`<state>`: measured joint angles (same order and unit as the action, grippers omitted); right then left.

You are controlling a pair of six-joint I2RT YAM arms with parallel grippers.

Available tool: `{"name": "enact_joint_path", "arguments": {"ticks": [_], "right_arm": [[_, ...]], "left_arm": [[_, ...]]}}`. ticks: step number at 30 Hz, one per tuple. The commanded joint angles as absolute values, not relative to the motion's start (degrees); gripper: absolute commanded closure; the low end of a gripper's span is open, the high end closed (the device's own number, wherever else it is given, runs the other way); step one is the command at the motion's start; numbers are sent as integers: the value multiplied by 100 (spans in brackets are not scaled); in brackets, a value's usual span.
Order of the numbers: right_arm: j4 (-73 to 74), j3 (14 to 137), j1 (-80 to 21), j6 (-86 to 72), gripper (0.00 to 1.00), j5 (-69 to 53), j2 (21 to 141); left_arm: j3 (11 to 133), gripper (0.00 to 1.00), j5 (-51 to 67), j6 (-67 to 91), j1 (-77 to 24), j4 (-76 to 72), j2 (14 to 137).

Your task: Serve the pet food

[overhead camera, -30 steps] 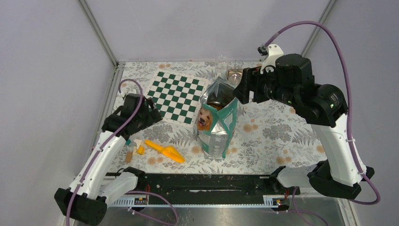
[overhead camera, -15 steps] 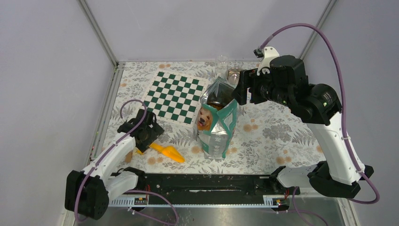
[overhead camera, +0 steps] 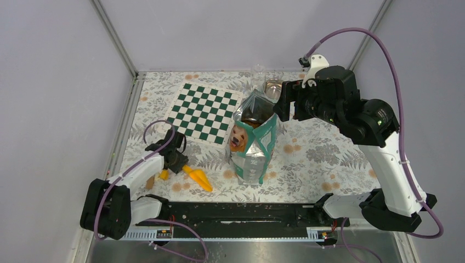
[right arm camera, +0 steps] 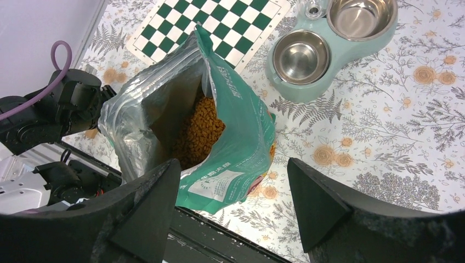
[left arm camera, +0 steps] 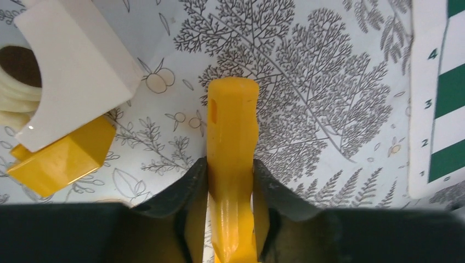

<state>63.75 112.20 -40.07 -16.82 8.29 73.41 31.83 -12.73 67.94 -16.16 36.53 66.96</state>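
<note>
Scoop-pickup step. My left gripper (left arm camera: 230, 178) was closed on the handle of the orange plastic scoop (left arm camera: 231, 120). My right gripper (right arm camera: 233, 183) hung wide open and empty above the brown kibble pellets (right arm camera: 200, 131) inside the tall teal bag (right arm camera: 249, 123). The next move likely called for lifting the scoop and dipping it into the bag.

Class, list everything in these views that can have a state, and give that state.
bag, upright, top open.
pet food, inside the bag.
bowl nearer the bag, empty.
other bowl, empty.
scoop, lying flat, handle gripped.
left gripper, shut on the scoop.
right gripper, open above the bag.
</note>
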Motion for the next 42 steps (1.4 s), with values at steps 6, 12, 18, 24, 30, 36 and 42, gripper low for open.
{"name": "enact_joint_path", "arguments": {"ticks": [6, 12, 18, 24, 30, 36, 42], "right_arm": [[6216, 11169, -3980, -1690, 20, 1086, 7226], [5643, 10799, -3974, -1448, 1, 878, 6915], [5106, 10869, -3981, -1462, 2, 248, 6922], [4410, 11250, -3988, -1634, 4, -1008, 7163], [3379, 11419, -3992, -2141, 7, -1941, 7553], [2159, 11126, -4064, -2505, 9, -2248, 7725], [2055, 11159, -4230, -2523, 12, -2261, 7946]], "left_arm": [[3832, 100, -1609, 6072, -1590, 3389, 6761], [5381, 100, -1436, 4706, -1655, 3215, 6221], [6547, 100, -112, 2802, -2021, 2079, 5835], [7441, 100, 1765, 1673, -2579, 1180, 5704], [7834, 100, 2634, 1112, -3267, 736, 5687], [8084, 100, 2884, 1013, -3700, 701, 5833], [8307, 100, 2639, 932, -3976, 690, 5994]]}}
